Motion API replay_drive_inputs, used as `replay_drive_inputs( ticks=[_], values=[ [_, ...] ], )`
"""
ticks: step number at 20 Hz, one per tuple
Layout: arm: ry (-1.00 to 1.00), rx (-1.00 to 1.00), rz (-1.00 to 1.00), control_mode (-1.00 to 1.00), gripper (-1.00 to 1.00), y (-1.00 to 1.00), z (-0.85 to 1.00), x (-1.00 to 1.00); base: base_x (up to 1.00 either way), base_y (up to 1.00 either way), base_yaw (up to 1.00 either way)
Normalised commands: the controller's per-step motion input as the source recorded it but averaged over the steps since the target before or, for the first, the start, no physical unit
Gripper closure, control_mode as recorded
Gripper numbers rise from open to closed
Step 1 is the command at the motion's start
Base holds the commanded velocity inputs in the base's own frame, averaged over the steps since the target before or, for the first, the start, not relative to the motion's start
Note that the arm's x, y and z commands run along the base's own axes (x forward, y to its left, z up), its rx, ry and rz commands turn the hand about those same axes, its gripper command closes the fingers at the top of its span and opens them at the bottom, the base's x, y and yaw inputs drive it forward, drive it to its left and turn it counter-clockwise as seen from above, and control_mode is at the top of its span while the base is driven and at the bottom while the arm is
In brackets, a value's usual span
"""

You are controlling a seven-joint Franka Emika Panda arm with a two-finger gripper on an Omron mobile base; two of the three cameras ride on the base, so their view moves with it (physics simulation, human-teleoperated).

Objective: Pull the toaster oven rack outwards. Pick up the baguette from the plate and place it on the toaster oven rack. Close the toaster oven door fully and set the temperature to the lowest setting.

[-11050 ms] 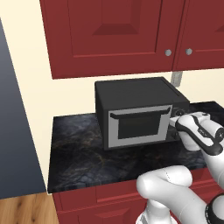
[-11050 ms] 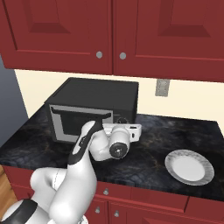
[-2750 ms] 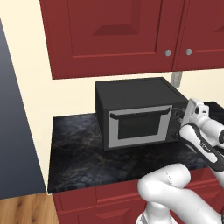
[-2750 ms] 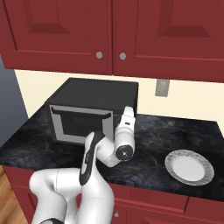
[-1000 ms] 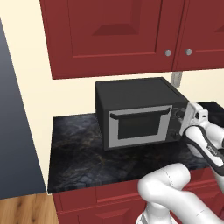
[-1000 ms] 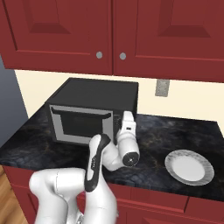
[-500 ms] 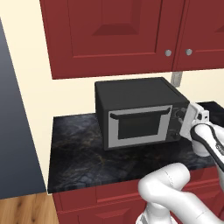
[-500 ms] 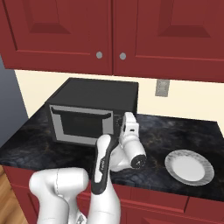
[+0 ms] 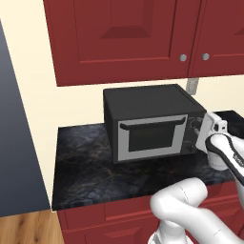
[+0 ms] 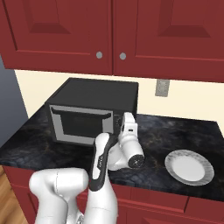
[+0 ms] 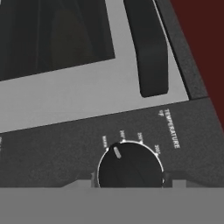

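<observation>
Claw (image 9: 206, 129) has closed in on the toaster oven's (image 9: 147, 102) temperature knob (image 11: 130, 166) over the last seconds; its opening cannot be told. Door (image 9: 151, 138) shut, plate (image 10: 189, 167) on the counter (image 10: 175, 131) bare. Judged: only the temperature setting remains.

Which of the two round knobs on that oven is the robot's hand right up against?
The upper knob, labelled TEMPERATURE, next to the end of the door's dark handle bar. The hand camera looks straight at it; the lower knob sits further down the toaster oven panel.
</observation>
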Motion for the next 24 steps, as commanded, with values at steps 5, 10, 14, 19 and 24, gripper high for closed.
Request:
replay_drive_inputs(
  ticks=[5,10,14,19,24],
  values=[
    [0.15,-0.01,0.04,-1.00,1.00,-0.03,-0.07,0.02,0.00,0.00,0.00],
    [0.09,0.00,0.03,-1.00,1.00,-0.19,-0.06,0.08,0.00,0.00,0.00],
    [0.08,0.00,0.01,-1.00,1.00,-0.06,0.00,0.02,0.00,0.00,0.00],
    [0.02,0.00,0.00,-1.00,1.00,0.00,0.00,0.00,0.00,0.00,0.00],
    [0.00,0.00,0.00,-1.00,1.00,0.00,-0.05,0.00,0.00,0.00,0.00]
  ],
)
